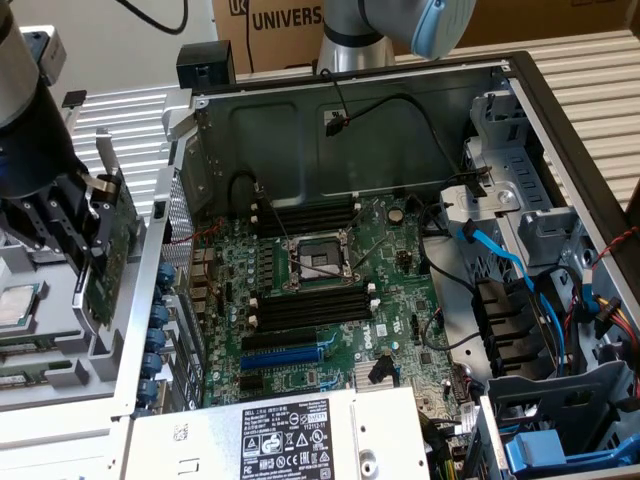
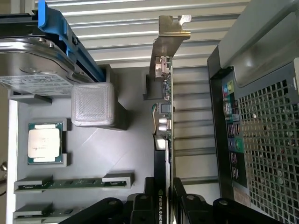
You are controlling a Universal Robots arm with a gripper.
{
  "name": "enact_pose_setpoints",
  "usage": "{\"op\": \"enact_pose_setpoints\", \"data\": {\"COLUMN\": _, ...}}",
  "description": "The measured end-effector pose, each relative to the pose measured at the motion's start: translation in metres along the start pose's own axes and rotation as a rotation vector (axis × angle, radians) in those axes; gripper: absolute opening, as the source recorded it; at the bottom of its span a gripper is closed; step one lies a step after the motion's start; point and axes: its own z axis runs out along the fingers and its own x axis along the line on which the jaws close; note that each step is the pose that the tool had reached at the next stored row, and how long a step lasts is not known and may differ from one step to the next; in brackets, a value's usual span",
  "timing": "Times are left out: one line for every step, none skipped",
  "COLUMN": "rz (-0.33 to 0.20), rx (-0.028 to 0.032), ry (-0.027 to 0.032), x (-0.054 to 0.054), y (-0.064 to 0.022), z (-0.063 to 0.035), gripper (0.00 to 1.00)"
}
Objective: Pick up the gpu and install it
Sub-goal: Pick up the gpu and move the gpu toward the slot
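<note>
Gripper (image 2: 164, 205) was clamped on the gpu (image 2: 164, 121), holding it upright just outside the case wall (image 1: 150, 300), around 9 o'clock from the motherboard (image 1: 330, 290), I'd guess so it'd slot in straight.

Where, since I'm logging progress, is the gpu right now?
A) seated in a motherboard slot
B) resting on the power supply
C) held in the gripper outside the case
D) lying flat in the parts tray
C: the gripper is closed on the gpu, holding it upright above the grey parts tray, beside the case.
</note>
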Motion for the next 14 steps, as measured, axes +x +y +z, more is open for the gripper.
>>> {"op": "enact_pose_setpoints", "data": {"rz": 0.000, "rx": -0.0010, "ry": 0.0000, "x": 0.000, "y": 0.0004, "z": -0.0032, "gripper": 0.26}}
{"op": "enact_pose_setpoints", "data": {"rz": 0.000, "rx": -0.0018, "ry": 0.0002, "x": 0.000, "y": 0.0007, "z": -0.0063, "gripper": 0.26}}
{"op": "enact_pose_setpoints", "data": {"rz": 0.000, "rx": -0.0026, "ry": 0.0001, "x": 0.000, "y": 0.0011, "z": -0.0095, "gripper": 0.26}}
{"op": "enact_pose_setpoints", "data": {"rz": 0.000, "rx": -0.0038, "ry": 0.0004, "x": 0.000, "y": 0.0018, "z": -0.0163, "gripper": 0.26}}
{"op": "enact_pose_setpoints", "data": {"rz": 0.000, "rx": -0.0044, "ry": 0.0004, "x": 0.000, "y": 0.0022, "z": -0.0197, "gripper": 0.26}}
{"op": "enact_pose_setpoints", "data": {"rz": 0.000, "rx": -0.0049, "ry": 0.0003, "x": 0.000, "y": 0.0025, "z": -0.0231, "gripper": 0.26}}
{"op": "enact_pose_setpoints", "data": {"rz": 0.000, "rx": -0.0058, "ry": 0.0005, "x": 0.000, "y": 0.0033, "z": -0.0306, "gripper": 0.26}}
{"op": "enact_pose_setpoints", "data": {"rz": 0.000, "rx": -0.0066, "ry": 0.0005, "x": 0.000, "y": 0.0042, "z": -0.0380, "gripper": 0.26}}
{"op": "enact_pose_setpoints", "data": {"rz": 0.000, "rx": -0.0067, "ry": 0.0006, "x": 0.000, "y": 0.0047, "z": -0.0420, "gripper": 0.26}}
{"op": "enact_pose_setpoints", "data": {"rz": 0.000, "rx": -0.0070, "ry": 0.0005, "x": 0.000, "y": 0.0051, "z": -0.0461, "gripper": 0.26}}
{"op": "enact_pose_setpoints", "data": {"rz": 0.000, "rx": -0.0071, "ry": 0.0005, "x": 0.000, "y": 0.0056, "z": -0.0503, "gripper": 0.26}}
{"op": "enact_pose_setpoints", "data": {"rz": 0.000, "rx": -0.0070, "ry": 0.0006, "x": 0.000, "y": 0.0061, "z": -0.0546, "gripper": 0.26}}
{"op": "enact_pose_setpoints", "data": {"rz": 0.000, "rx": -0.0071, "ry": 0.0006, "x": 0.000, "y": 0.0066, "z": -0.0590, "gripper": 0.26}}
{"op": "enact_pose_setpoints", "data": {"rz": 0.000, "rx": -0.0072, "ry": 0.0006, "x": 0.000, "y": 0.0072, "z": -0.0637, "gripper": 0.26}}
